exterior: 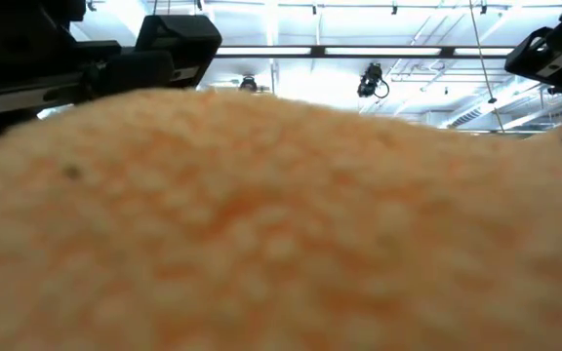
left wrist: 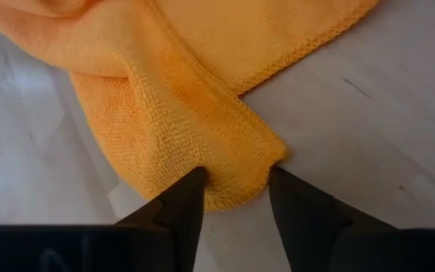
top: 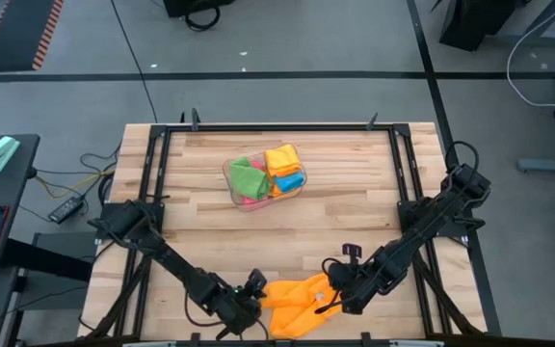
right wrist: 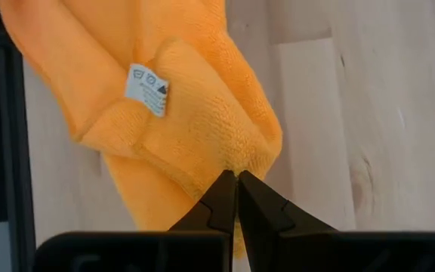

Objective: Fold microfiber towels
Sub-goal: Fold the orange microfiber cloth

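**Q:** Item one, the working towel: where does it lie, and which way does it run?

**A:** I log one orange towel [top: 297, 301], crumpled on the bench [top: 355, 207] at the lower middle of the high view. Its long axis runs left to right, rising slightly toward the right. A white care tag [right wrist: 146, 89] shows on one folded layer. In the low view the same cloth fills nearly the whole frame.

**Q:** Grippers on it?

**A:** Two. I see the left gripper [left wrist: 236, 187] at the towel's left end, fingers [left wrist: 180, 204] apart, with a rounded corner of the hem lying between them. The right gripper [right wrist: 236, 189] is at the towel's right end, fingers together, pinching a fold of the orange cloth.

**Q:** Remaining stock?

**A:** One clear bin [top: 231, 178] at the upper middle of the bench, well apart from the working towel. Inside I count one green towel [top: 247, 176], one yellow-orange towel [top: 282, 158], one blue towel [top: 289, 181] and a pink edge [top: 252, 202] underneath; I cannot tell whether more lie below.
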Action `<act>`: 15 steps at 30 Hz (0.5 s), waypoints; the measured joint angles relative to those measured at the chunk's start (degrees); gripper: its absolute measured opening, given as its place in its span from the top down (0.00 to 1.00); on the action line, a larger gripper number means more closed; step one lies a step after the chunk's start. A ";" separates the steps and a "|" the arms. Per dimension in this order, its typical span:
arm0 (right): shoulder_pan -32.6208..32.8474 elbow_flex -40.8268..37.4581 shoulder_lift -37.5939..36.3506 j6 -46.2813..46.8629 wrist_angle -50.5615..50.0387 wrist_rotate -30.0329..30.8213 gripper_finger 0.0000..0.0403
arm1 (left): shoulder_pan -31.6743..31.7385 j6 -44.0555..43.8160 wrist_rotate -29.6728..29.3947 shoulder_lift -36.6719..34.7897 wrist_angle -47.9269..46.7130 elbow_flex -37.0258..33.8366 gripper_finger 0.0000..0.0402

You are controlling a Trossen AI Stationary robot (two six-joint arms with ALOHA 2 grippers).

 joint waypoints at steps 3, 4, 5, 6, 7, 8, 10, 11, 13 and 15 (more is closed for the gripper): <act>0.00 0.00 -0.02 -0.01 1.38 0.02 0.95 | 0.15 0.01 -0.11 0.13 1.06 -0.12 0.68; 0.00 0.00 -0.02 -0.01 2.03 0.02 0.95 | 0.24 -0.24 -0.19 0.20 1.56 -0.17 0.72; 0.00 0.00 -0.02 -0.03 2.44 0.00 0.95 | 0.37 -0.98 -0.49 0.27 1.90 -0.17 0.77; 0.00 0.00 -0.02 -0.11 2.89 0.00 0.95 | 0.54 -1.94 -0.61 0.27 2.04 -0.17 0.82; 0.00 0.00 -0.02 -0.22 3.35 0.00 0.95 | 0.73 -2.91 -0.74 0.27 2.14 -0.17 0.87; 0.00 0.00 -0.02 -0.23 3.55 0.01 0.95 | 0.88 -3.51 -0.76 0.27 2.30 -0.17 0.93; 0.00 0.26 -0.02 -0.21 2.93 -0.13 0.95 | 1.07 -4.71 -0.76 0.25 2.32 -0.17 0.97; 0.00 0.70 -0.02 -0.25 2.20 -0.59 0.95 | 1.09 -4.92 -0.72 0.25 2.10 -0.08 0.97; 0.00 2.18 -0.02 0.03 0.05 -1.60 0.95 | 1.09 -5.18 -0.52 0.25 0.32 0.97 0.97; 0.21 3.99 -0.02 1.54 -3.62 -1.93 0.95 | 0.93 -5.27 -0.48 0.25 -2.69 3.13 0.98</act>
